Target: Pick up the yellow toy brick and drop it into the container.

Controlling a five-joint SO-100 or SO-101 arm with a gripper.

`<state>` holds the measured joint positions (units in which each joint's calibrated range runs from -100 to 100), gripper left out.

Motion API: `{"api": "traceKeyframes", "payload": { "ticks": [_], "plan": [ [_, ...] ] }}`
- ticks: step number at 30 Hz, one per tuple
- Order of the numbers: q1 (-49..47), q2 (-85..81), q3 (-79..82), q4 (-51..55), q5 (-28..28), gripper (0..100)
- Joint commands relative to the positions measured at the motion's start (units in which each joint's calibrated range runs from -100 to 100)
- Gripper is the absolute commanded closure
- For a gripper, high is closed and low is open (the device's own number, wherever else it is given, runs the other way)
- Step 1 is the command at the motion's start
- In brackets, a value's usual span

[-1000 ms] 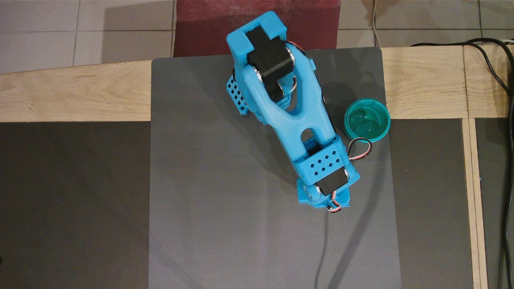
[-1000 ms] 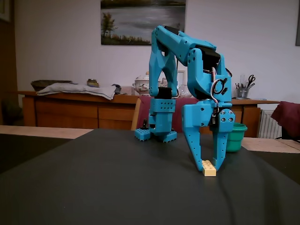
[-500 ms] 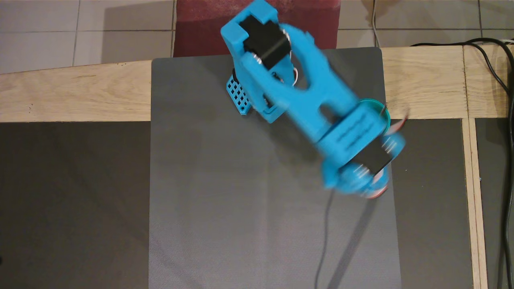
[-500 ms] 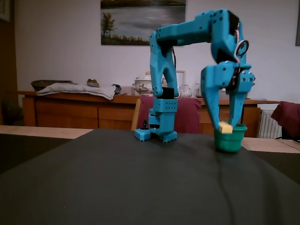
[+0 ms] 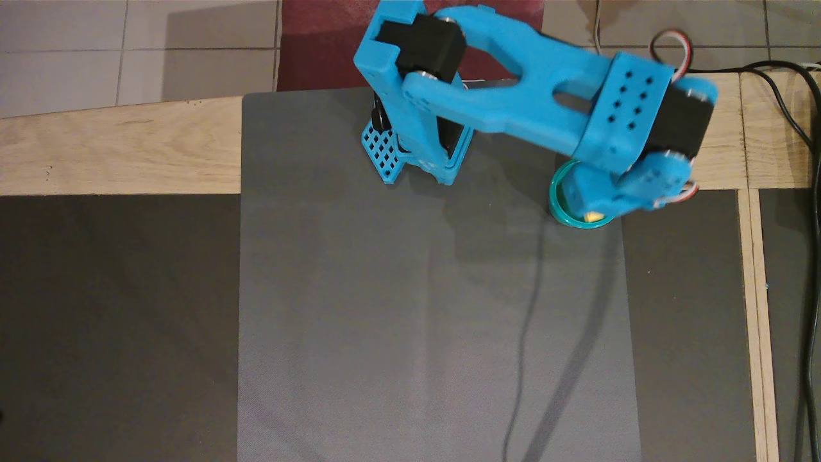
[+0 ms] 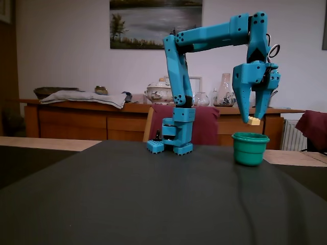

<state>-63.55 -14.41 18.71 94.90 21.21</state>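
The gripper [image 6: 254, 120] holds the brick [image 6: 254, 121] pinched just above the cup [image 6: 250, 149]; only dropping it remains

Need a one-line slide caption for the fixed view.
Blue arm's gripper holds the yellow toy brick just above the teal container on the dark mat, not yet released.

Behind my desk's far edge: white wall [image 6: 61, 46], framed landscape painting [image 6: 156, 23], wooden sideboard [image 6: 76, 120], maroon chair [image 6: 204, 125]. Grey tiled floor [image 5: 128, 45] beyond.
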Motion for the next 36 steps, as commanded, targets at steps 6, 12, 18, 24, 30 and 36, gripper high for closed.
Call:
{"api": "traceKeyframes", "payload": {
  "ticks": [6, 12, 18, 24, 30, 36],
  "plan": [
    [-2.95, -1.70, -1.57, 1.02, -1.55, 100],
    [-2.95, -1.11, -1.57, 0.93, -1.55, 98],
    [-2.80, -1.36, -1.57, 0.93, -1.50, 85],
    [-2.10, -1.78, -1.57, 0.22, -1.55, 85],
    [3.94, -2.12, -4.36, -0.76, -2.96, 99],
    [17.32, -2.37, -15.64, 0.04, -9.55, 100]
  ]
}}
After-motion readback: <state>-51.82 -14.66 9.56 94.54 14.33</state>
